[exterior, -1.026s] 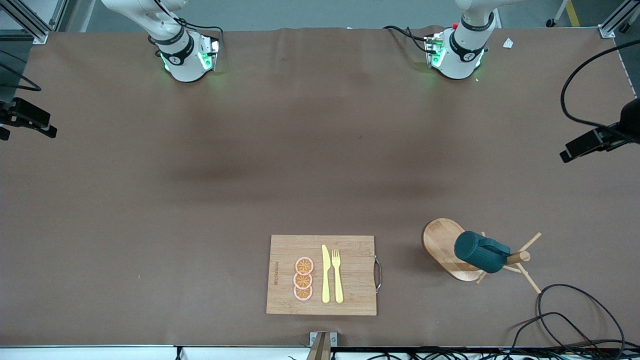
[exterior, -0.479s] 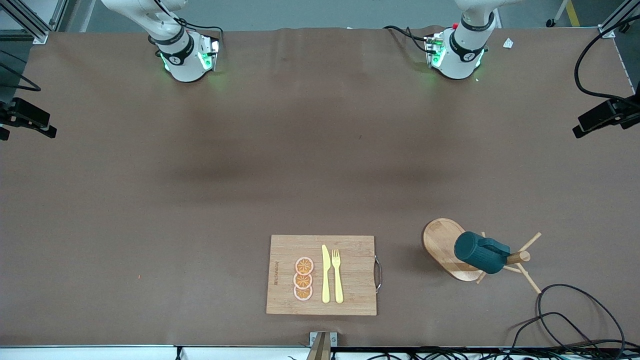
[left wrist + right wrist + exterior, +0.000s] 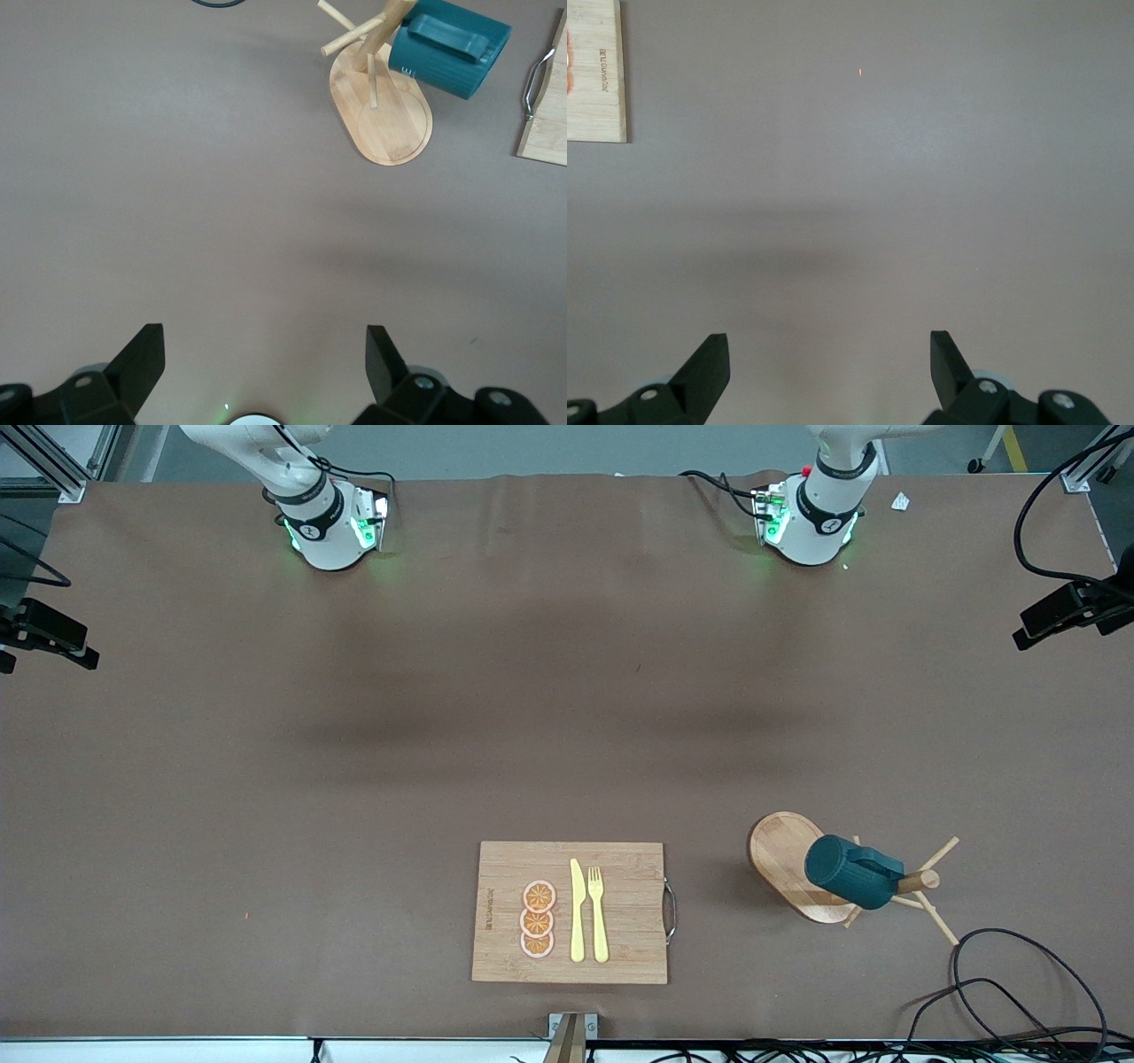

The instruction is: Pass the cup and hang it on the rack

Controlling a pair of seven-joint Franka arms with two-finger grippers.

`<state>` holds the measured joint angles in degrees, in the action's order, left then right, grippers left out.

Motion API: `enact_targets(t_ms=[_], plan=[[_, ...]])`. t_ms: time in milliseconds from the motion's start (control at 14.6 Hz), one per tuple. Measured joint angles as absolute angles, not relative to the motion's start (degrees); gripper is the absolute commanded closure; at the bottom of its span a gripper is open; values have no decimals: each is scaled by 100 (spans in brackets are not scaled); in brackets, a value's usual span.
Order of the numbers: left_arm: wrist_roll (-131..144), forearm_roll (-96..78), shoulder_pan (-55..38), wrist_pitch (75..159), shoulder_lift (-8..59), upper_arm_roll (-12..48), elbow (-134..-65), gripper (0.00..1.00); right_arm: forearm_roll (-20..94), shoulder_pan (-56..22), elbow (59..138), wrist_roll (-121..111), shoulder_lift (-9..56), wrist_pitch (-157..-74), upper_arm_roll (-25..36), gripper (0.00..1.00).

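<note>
The dark teal cup (image 3: 852,872) hangs tilted by its handle on a peg of the wooden rack (image 3: 780,849), toward the left arm's end of the table and near the front camera. No gripper touches it. The left wrist view shows the cup (image 3: 452,53) and the rack (image 3: 390,124) from high up. My left gripper (image 3: 266,341) is open and empty, high over bare table in front of its base. My right gripper (image 3: 830,347) is open and empty too, high over bare table, and waits.
A bamboo cutting board (image 3: 620,912) with orange slices, a yellow knife and a yellow fork lies beside the rack, toward the right arm's end. Loose black cables (image 3: 1019,983) curl on the table near the rack, closer to the front camera.
The dark end of the left arm at the edge of the front view has drawn back toward the bases. Cup, rack and right arm have not moved.
</note>
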<state>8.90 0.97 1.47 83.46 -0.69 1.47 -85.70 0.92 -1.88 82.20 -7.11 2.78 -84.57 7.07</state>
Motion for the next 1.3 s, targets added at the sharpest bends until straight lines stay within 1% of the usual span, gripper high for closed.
enact_targets(t_ms=[137, 1299], plan=[[849, 97, -10, 8388, -126, 34, -8677, 0, 92, -188, 8220, -711, 278, -8456, 709, 0], [793, 97, -98, 8447, -12, 32, -8765, 0, 92, -188, 8220, -711, 277, -8456, 711, 0]])
